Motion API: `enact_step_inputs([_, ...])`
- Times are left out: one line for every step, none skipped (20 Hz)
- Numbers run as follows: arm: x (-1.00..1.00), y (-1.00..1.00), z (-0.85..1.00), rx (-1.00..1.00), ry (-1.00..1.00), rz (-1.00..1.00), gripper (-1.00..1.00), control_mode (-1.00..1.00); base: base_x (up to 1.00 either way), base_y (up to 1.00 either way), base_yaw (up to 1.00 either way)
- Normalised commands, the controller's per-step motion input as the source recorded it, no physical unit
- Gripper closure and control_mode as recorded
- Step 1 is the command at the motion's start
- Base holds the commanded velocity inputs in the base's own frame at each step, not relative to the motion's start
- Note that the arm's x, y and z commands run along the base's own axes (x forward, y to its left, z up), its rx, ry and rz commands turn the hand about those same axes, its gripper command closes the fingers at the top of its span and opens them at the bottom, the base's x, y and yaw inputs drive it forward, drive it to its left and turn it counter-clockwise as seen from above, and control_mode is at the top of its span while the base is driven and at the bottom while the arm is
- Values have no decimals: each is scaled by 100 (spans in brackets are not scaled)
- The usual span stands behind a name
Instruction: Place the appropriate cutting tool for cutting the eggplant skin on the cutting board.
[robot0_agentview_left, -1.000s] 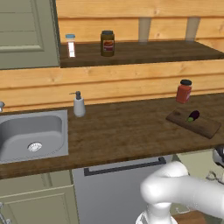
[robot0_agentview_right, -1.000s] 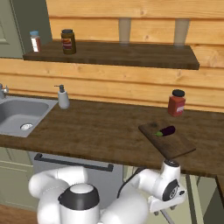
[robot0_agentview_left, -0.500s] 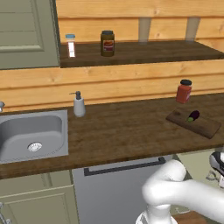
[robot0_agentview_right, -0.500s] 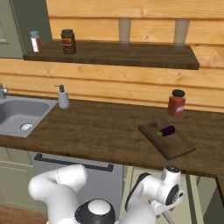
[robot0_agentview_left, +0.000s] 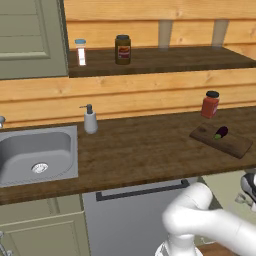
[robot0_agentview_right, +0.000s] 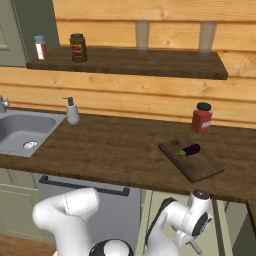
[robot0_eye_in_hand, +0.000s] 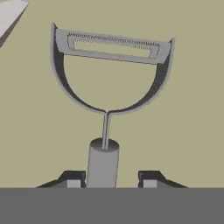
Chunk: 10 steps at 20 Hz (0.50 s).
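Note:
The cutting tool (robot0_eye_in_hand: 109, 48), a silvery-grey peeler with a wide blade, curved yoke and round handle, lies on an olive surface in the hand view. My gripper (robot0_eye_in_hand: 111, 183) stands open astride the handle. One fingertip (robot0_eye_in_hand: 73, 181) is close on the left, and a wider gap shows on the right. The wrist (robot0_agentview_right: 196, 223) hangs below the counter's front edge. On the counter's right end lies the dark cutting board (robot0_agentview_left: 231, 145) (robot0_agentview_right: 200, 169), with the small purple eggplant (robot0_agentview_left: 220, 132) (robot0_agentview_right: 190, 149) on it.
A dark-lidded red jar (robot0_agentview_left: 210, 104) (robot0_agentview_right: 202, 117) stands behind the board. A soap dispenser (robot0_agentview_left: 90, 120) and the sink (robot0_agentview_left: 35, 155) are at the left. A brown jar (robot0_agentview_left: 122, 49) sits on the shelf. A pale blade-like item (robot0_eye_in_hand: 11, 15) lies at the hand view's upper left.
The arm's white elbow links have swung below the counter, while the hand has stayed near the same spot under the right end. Nothing on the counter has moved.

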Motion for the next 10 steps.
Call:
enact_step_inputs([-33,54,0,0,-13,1,100,-100,0,0,0])
enact_step_inputs([-55,46,7,0,-14,0,100,-100,0,0,0])
enact_step_inputs([-65,44,31,0,-9,0,100,-100,0,0,0])
enact_step_inputs([-64,30,63,0,-1,0,100,-100,0,0,0])
enact_step_inputs([-74,14,81,0,-3,0,100,-100,0,0,0])
enact_step_inputs([-81,6,100,0,0,3,100,-100,0,0,0])
enact_step_inputs([-82,0,100,0,0,5,100,-100,0,0,0])
enact_step_inputs([-86,0,100,0,0,7,100,-100,0,0,0])
enact_step_inputs([-81,0,100,0,0,7,100,-100,0,0,0])
enact_step_inputs([-81,0,100,0,0,4,100,-100,0,0,0])
